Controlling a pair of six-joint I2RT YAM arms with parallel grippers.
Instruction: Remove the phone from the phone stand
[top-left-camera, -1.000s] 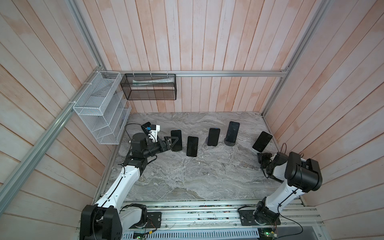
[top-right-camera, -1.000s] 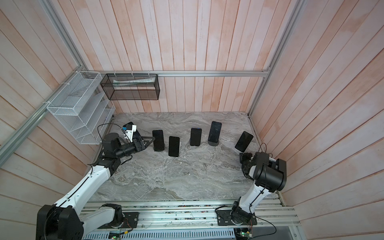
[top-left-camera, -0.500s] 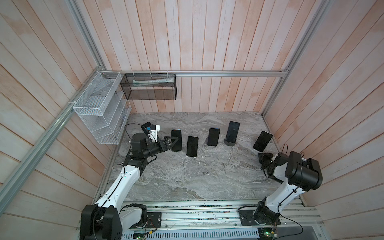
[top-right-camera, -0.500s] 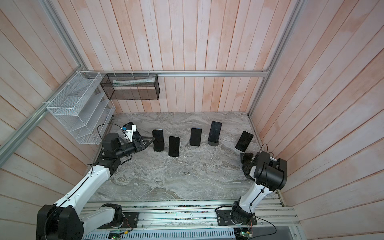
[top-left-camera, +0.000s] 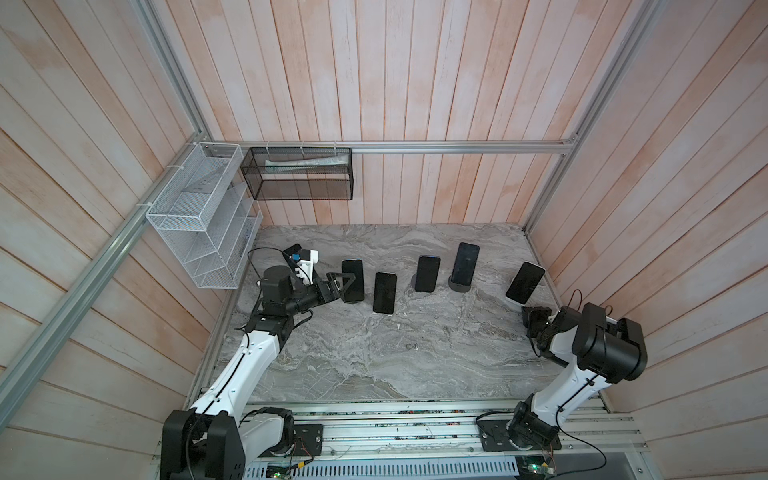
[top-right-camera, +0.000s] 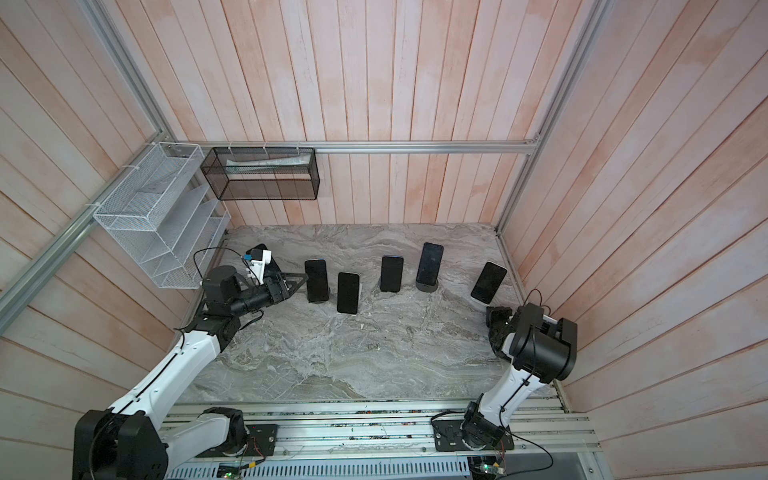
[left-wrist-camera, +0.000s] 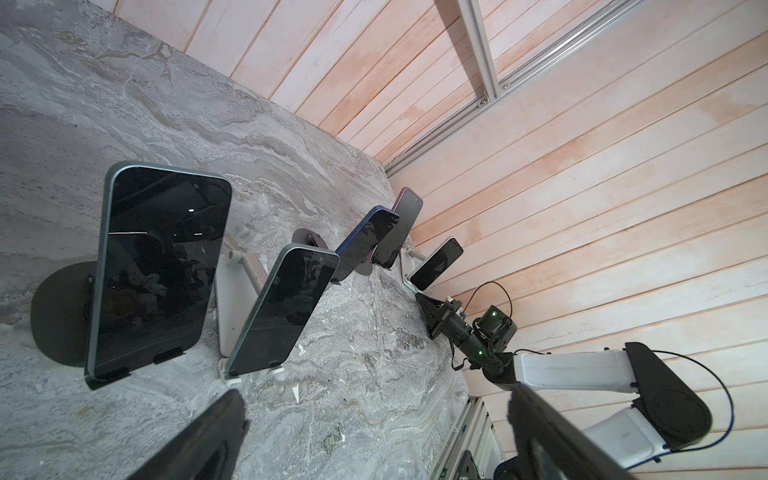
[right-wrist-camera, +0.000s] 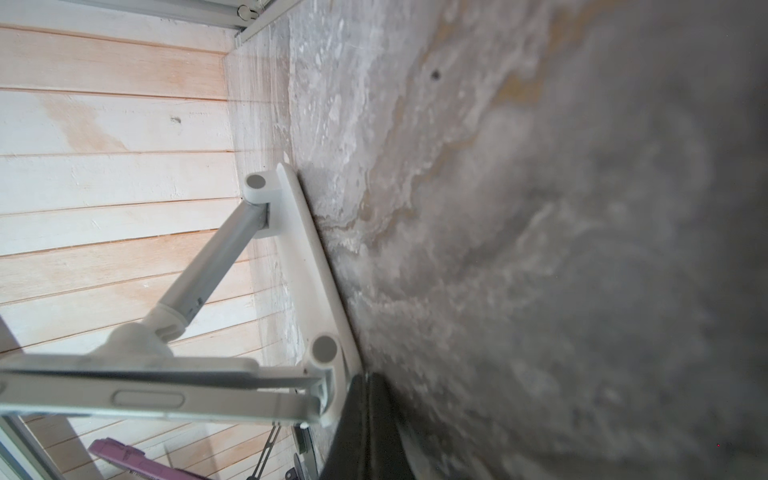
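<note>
Several dark phones lean on stands in a row across the marble table. The leftmost phone (top-left-camera: 352, 280) (top-right-camera: 317, 279) (left-wrist-camera: 153, 270) sits on a stand with a round black base (left-wrist-camera: 58, 316). My left gripper (top-left-camera: 341, 286) (top-right-camera: 296, 284) (left-wrist-camera: 376, 395) is open just left of it, with nothing between its fingers (left-wrist-camera: 216, 436). The rightmost phone (top-left-camera: 525, 281) (top-right-camera: 489, 281) has a white edge (right-wrist-camera: 145, 401) and rests on a white stand (right-wrist-camera: 316, 266). My right gripper (top-left-camera: 532, 318) (top-right-camera: 496, 316) (right-wrist-camera: 368, 395) is shut and empty, low at that stand's base.
Three more phones (top-left-camera: 384, 292) (top-left-camera: 427, 273) (top-left-camera: 465, 263) stand between the two end ones. A white wire rack (top-left-camera: 199, 216) and a black mesh basket (top-left-camera: 299, 174) hang at the back left. Wooden walls close in on three sides.
</note>
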